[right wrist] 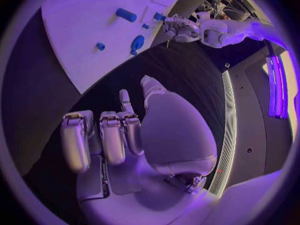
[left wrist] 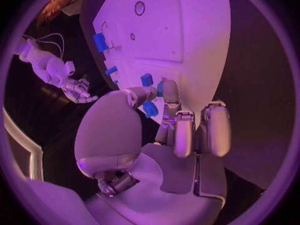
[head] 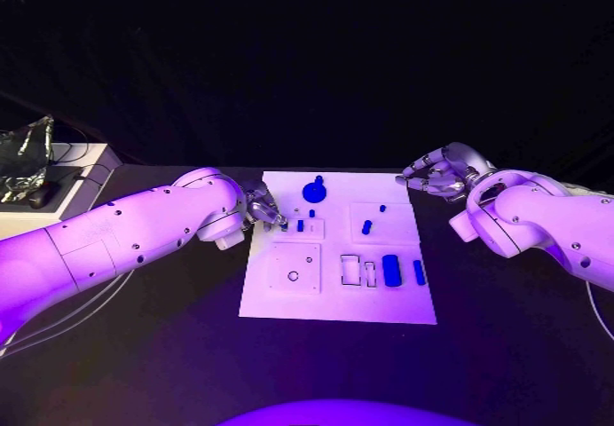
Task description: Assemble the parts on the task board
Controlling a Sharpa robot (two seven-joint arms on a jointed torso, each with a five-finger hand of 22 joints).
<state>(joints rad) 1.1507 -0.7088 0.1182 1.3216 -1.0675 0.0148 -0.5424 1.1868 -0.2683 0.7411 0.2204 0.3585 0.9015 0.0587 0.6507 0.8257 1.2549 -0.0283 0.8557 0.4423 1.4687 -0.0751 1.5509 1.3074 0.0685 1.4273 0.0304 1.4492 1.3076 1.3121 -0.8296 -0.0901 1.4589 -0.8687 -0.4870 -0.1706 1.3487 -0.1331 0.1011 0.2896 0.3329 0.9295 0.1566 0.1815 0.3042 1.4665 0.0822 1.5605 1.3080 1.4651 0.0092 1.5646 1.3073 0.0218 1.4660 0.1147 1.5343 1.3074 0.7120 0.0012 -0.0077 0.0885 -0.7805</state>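
Observation:
The white task board (head: pixel 339 297) lies mid-table. On it are a rounded blue part (head: pixel 313 189), small blue pegs (head: pixel 366 227) and two longer blue parts (head: pixel 391 270) beside empty slots. My left hand (head: pixel 263 209) is at the board's left edge. In the left wrist view its thumb and a finger (left wrist: pixel 169 102) pinch a small blue part (left wrist: pixel 150 109), and the other fingers are curled in. Another blue peg (left wrist: pixel 146 79) stands just beyond the fingertips. My right hand (head: pixel 442 173) hovers over the black table off the board's far right corner, with its fingers (right wrist: pixel 112 135) curled and nothing in them.
A white box (head: pixel 77 177) with a crinkled silver object (head: pixel 26 164) and cables sits at the table's far left. Black tabletop (head: pixel 512 346) surrounds the board. The board's near half holds a square recess plate (head: pixel 295 269).

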